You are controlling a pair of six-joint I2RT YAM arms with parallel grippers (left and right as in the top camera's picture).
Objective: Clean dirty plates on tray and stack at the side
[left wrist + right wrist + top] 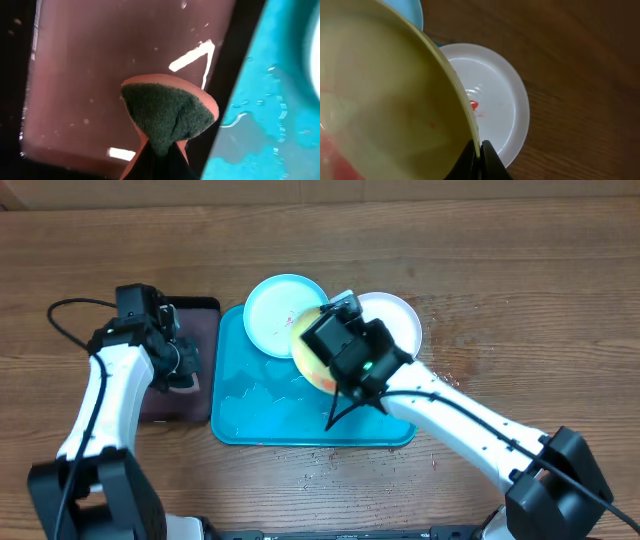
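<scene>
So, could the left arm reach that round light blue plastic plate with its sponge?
Probably yes. The light blue plate lies uncovered at the turquoise tray's left side, nearest the left fingers holding the green-faced sponge; the right arm's yellow-green plate only overlaps its right edge.

tray (260,415): turquoise, mid-bench (500,260), wet patches on it
blue plate (275,315): flat, on the tray's far rim
white plate (400,320): at tray's far right corner, mostly on tray
yellow plate (303,345): tilted above tray, under right hand (338,340)
left hand (177,363): over dark tray (200,315), left of turquoise one
</scene>
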